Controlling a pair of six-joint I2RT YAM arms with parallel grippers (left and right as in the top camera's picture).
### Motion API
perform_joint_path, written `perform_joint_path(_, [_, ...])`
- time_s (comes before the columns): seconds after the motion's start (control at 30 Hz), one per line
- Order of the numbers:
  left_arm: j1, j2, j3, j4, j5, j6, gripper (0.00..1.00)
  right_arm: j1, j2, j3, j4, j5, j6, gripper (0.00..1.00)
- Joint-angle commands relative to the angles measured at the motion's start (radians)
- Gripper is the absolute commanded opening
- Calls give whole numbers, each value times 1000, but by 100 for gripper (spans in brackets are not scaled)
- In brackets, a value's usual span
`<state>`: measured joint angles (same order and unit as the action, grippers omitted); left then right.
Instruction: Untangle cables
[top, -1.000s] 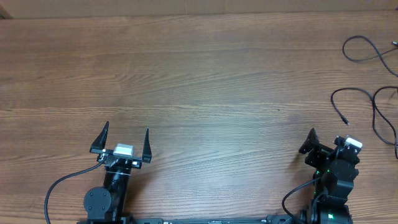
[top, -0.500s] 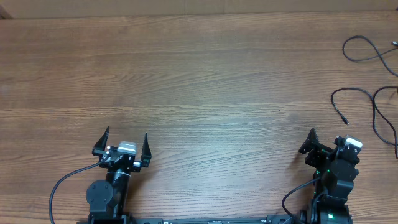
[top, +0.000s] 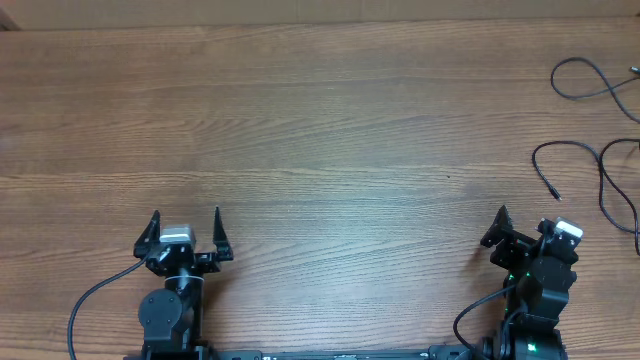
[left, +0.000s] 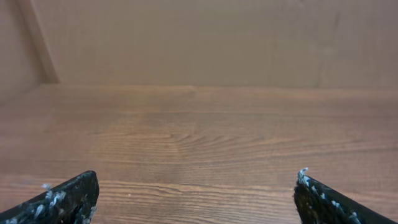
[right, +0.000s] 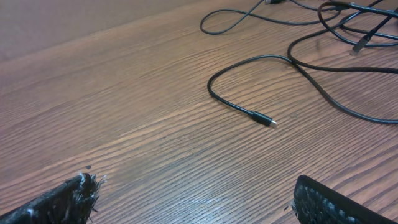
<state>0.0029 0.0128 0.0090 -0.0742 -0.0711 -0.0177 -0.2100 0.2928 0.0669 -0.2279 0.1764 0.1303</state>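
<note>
Lying near the spread right hand (right: 193, 182) are cables (right: 233, 104); left hand (left: 197, 173) gapes too.

- Table (top: 320, 120): brown wood or wood-look top with a fine streaked grain; matt, with a faint soft sheen in the left wrist view.
- Cables (right: 239, 109): black sheath, smooth and slightly glossy, plastic or rubber in look.
- Plug (right: 268, 122): small, bright metallic tip.
- Left fingers (left: 62, 198): black, rough-textured, flecked with whitish scuffs.
- Right fingers (right: 62, 199): black, coarse and ragged at the edge, grey-speckled.
- Wall (left: 217, 37): plain tan board, smooth and matt.
</note>
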Motion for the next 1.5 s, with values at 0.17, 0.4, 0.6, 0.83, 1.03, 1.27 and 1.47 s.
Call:
perform_joint_path(0.17, [10, -10, -4, 5, -25, -39, 100, -3, -5, 4, 5, 10, -1, 100])
perform_joint_path(0.4, [10, -9, -4, 5, -25, -39, 100, -3, -5, 4, 5, 10, -1, 100])
perform_joint_path(0.6, [10, -9, -4, 5, -25, -39, 100, -3, -5, 4, 5, 10, -1, 100])
perform_joint_path(0.83, [10, -9, -4, 5, -25, -39, 100, -2, -8, 4, 5, 10, -1, 100])
perform_joint_path(1.03, [10, -9, -4, 5, -25, -39, 100, 94, -66, 4, 12, 5, -1, 100])
perform_joint_path(1.27, [10, -9, -4, 5, -25, -39, 100, 170, -226, -1, 16, -29, -1, 100])
perform_joint_path(1.47, [10, -9, -4, 5, -25, -39, 100, 174, -291, -2, 20, -43, -1, 100])
